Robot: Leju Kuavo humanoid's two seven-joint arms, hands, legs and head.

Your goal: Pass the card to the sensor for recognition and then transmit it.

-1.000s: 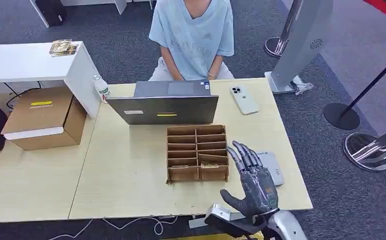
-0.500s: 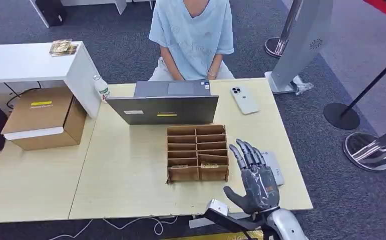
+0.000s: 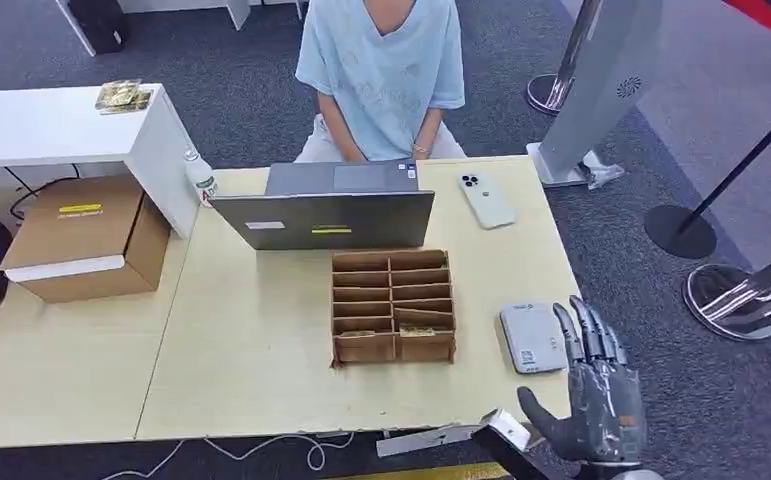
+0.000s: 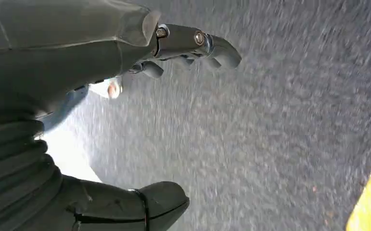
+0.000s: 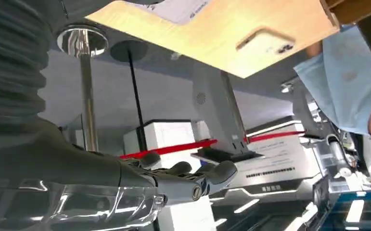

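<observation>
A brown cardboard organizer (image 3: 393, 305) with several compartments stands mid-table; cards (image 3: 423, 318) lie in its near slots. To its right lies the grey flat sensor (image 3: 531, 337). My right hand (image 3: 596, 400) hovers at the table's front right corner, just right of and nearer than the sensor, fingers spread and empty. The right wrist view shows those fingers (image 5: 188, 178) extended with nothing between them, and the table (image 5: 212, 33) beyond. My left hand (image 4: 173, 120) hangs over grey carpet, its thumb and fingers apart and holding nothing.
A person (image 3: 381, 70) sits behind the table at an open laptop (image 3: 326, 205). A white phone (image 3: 487, 198) lies at the far right. A cardboard box (image 3: 81, 235) and a bottle (image 3: 201, 175) stand at the left. Stanchion bases (image 3: 731, 300) stand on the floor to the right.
My right hand has drifted right and back toward the table's front edge, uncovering the sensor it partly hid. Its fingers stay spread.
</observation>
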